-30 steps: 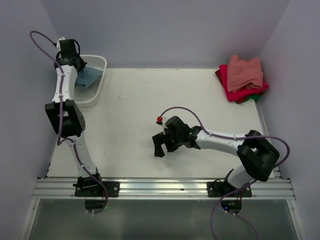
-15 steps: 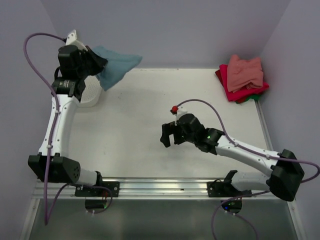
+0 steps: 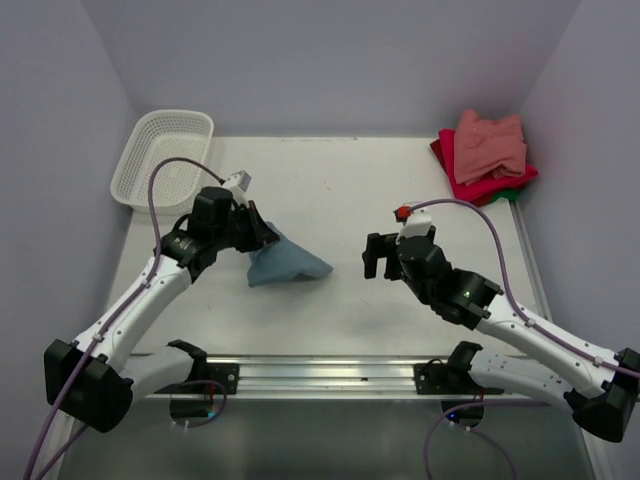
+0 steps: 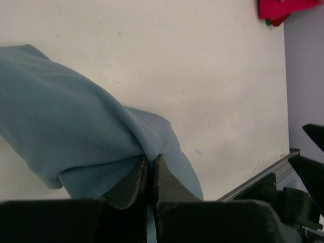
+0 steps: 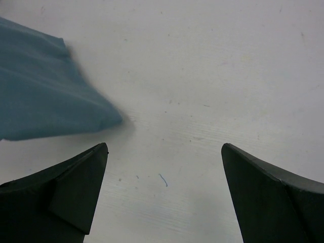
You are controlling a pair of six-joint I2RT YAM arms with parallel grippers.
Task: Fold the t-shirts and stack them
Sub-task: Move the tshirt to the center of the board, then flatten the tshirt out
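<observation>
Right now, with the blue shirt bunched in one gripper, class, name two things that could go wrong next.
The left gripper pinches just one fold of the crumpled teal shirt, so the cloth may slip free or drag bunched.
The right gripper is open and empty beside the shirt; grabbing the heap could catch several layers.

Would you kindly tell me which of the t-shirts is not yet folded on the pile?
The teal-blue t-shirt, bunched up and pinched in the left claw; the other shirts lie folded in the far-right corner stack.
</observation>
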